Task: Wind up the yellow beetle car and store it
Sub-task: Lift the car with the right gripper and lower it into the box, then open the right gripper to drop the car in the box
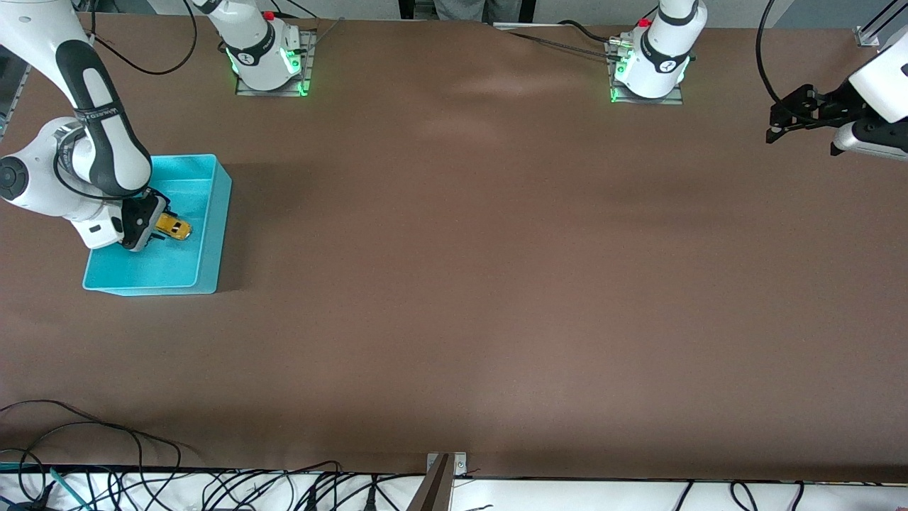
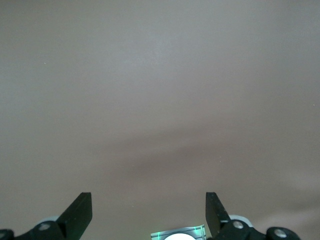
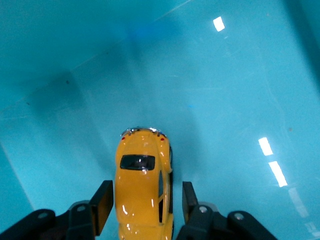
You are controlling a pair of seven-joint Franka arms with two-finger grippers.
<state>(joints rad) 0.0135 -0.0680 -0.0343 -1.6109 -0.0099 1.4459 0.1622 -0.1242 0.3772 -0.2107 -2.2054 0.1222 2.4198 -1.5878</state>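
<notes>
the yellow beetle car [image 1: 174, 227] lies in the turquoise bin [image 1: 206, 234] at the right arm's end of the table [image 1: 454, 284]. the right gripper [image 1: 145, 231] is down inside the bin, its fingers [image 3: 102, 206] parted a little with slim gaps either side of the car (not gripping it). the car sits at about 3 o'clock from that gripper in the front view. the left gripper [image 1: 777, 128] waits in the air over the table's other end, fingers [image 2: 80, 212] spread wide and holding nothing.
</notes>
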